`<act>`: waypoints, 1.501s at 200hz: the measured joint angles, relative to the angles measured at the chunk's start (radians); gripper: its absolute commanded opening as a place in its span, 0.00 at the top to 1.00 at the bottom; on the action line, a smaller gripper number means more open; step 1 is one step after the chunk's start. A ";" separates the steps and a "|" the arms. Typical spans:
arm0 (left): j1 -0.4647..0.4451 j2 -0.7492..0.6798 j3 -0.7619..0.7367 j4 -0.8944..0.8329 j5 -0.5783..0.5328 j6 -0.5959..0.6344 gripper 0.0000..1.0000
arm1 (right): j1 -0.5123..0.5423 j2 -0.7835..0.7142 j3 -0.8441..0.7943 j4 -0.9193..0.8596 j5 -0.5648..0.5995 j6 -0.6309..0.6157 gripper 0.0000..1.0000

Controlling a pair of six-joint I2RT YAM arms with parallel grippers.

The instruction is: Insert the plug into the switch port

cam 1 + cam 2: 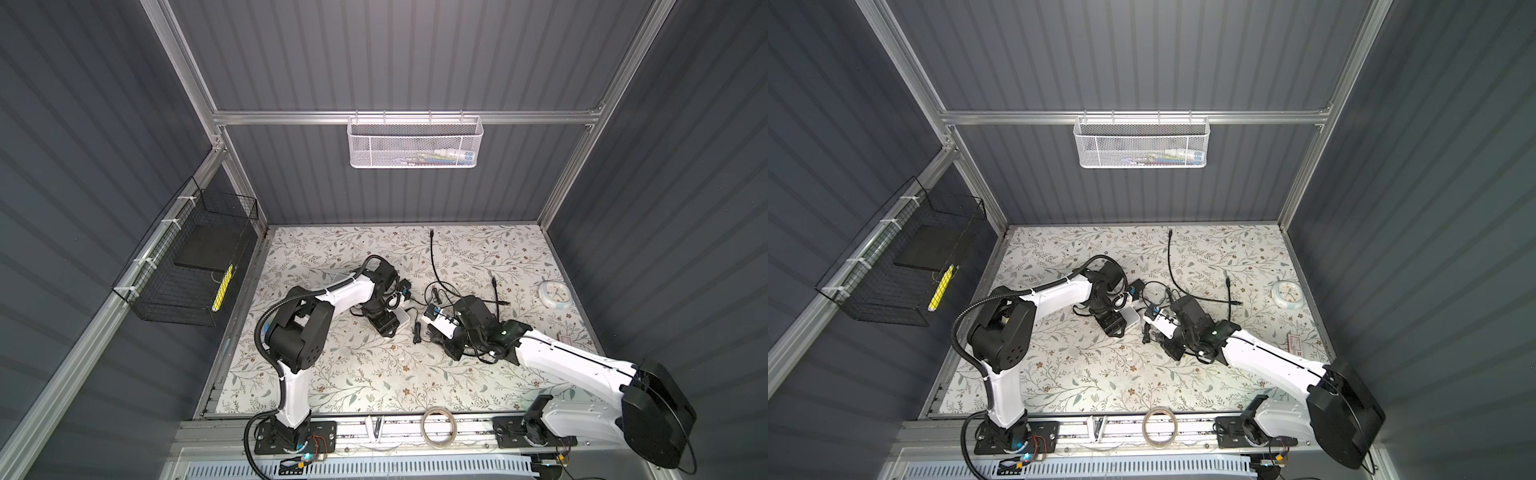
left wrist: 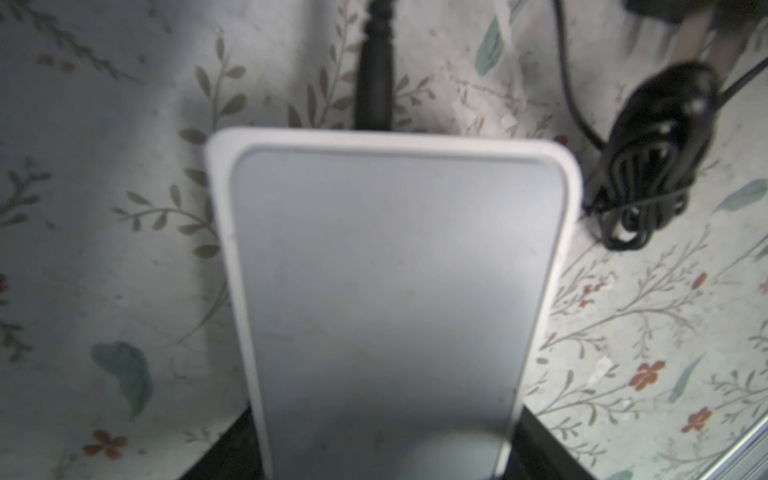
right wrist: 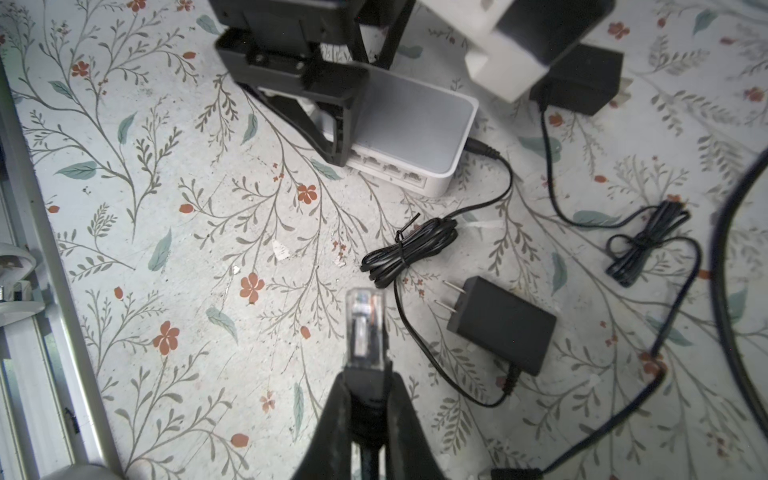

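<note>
The white switch [image 3: 415, 120] lies flat on the floral table in both top views [image 1: 402, 316] [image 1: 1133, 318]. Its row of ports [image 3: 386, 166] faces my right gripper. My left gripper [image 2: 388, 457] [image 1: 384, 322] reaches over the switch from above, a black finger beside each long side. My right gripper [image 3: 368, 374] [image 1: 434, 334] is shut on the black boot of a clear plug [image 3: 365, 328], whose tip sticks out ahead of the fingers. The plug points roughly toward the ports but hangs well short of them, above the table.
A black power lead [image 3: 482, 149] enters the switch's side, and its tied coil [image 3: 409, 245] lies between plug and switch. Two black adapters [image 3: 503, 324] [image 3: 582, 83] and another coil [image 3: 644, 245] lie nearby. A clock [image 1: 555, 294] sits at the right, a tape roll [image 1: 437, 428] on the front rail.
</note>
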 measured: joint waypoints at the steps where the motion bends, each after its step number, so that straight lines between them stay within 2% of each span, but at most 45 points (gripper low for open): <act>1: 0.000 -0.004 -0.005 0.005 0.002 -0.007 0.00 | 0.000 0.001 0.000 0.000 0.000 0.001 1.00; 40: -0.009 -0.075 -0.109 0.125 0.007 -0.085 0.00 | 0.003 0.060 0.025 -0.002 0.000 0.048 1.00; 74: 0.005 -0.131 -0.140 0.164 -0.094 -0.157 0.00 | 0.024 0.114 0.071 -0.006 0.011 0.086 1.00; 96: 0.068 -0.192 -0.140 0.207 -0.125 -0.231 0.00 | 0.043 0.149 0.086 -0.006 0.014 0.113 1.00; 123: 0.180 -0.254 -0.140 0.270 -0.100 -0.292 0.00 | 0.064 0.195 0.099 -0.008 0.026 0.136 1.00; 138: 0.217 -0.261 -0.140 0.306 -0.072 -0.312 0.18 | 0.074 0.222 0.108 -0.014 0.033 0.145 1.00; 161: 0.212 -0.240 -0.139 0.333 -0.007 -0.325 0.47 | 0.086 0.279 0.134 -0.015 0.040 0.147 1.00; 177: 0.208 -0.197 -0.135 0.346 0.050 -0.341 0.54 | 0.090 0.320 0.154 -0.014 0.040 0.147 1.00; 183: 0.206 -0.178 -0.134 0.349 0.072 -0.349 0.64 | 0.090 0.339 0.163 -0.014 0.041 0.147 1.00; 194: 0.203 -0.148 -0.134 0.351 0.101 -0.356 0.93 | 0.092 0.364 0.176 -0.011 0.045 0.147 1.00; 198: 0.203 -0.138 -0.134 0.350 0.108 -0.366 1.00 | 0.093 0.371 0.179 -0.010 0.048 0.148 1.00; 227: 0.203 -0.124 -0.135 0.351 0.124 -0.385 1.00 | 0.095 0.398 0.199 -0.004 0.063 0.156 1.00; 246: 0.203 -0.163 -0.149 0.362 0.090 -0.390 1.00 | 0.096 0.398 0.207 -0.002 0.074 0.163 1.00; 266: 0.203 -0.258 -0.180 0.378 0.016 -0.391 1.00 | 0.096 0.397 0.213 0.000 0.089 0.169 1.00; 300: 0.207 -0.502 -0.249 0.458 -0.116 -0.392 1.00 | 0.096 0.368 0.214 -0.011 0.129 0.173 1.00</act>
